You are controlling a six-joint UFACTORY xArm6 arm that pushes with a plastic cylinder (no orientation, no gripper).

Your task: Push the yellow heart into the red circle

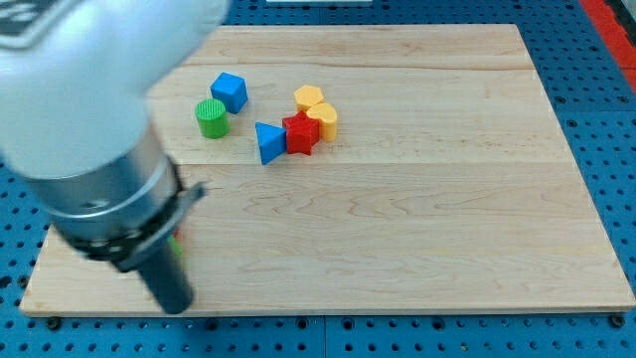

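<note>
Two yellow blocks touch each other above the board's middle, one at the top [309, 97] and one just below it [325, 121]; I cannot tell which is the heart. The lower one touches a red star [300, 133]. No red circle shows; the arm may hide it. My tip [176, 306] is at the board's bottom left edge, far down and left of the yellow blocks.
A blue triangle [267, 141] touches the red star's left side. A blue cube [230, 91] and a green cylinder [211, 117] stand further left. The bulky arm [89, 129] covers the board's left part. A sliver of green [179, 245] peeks out beside it.
</note>
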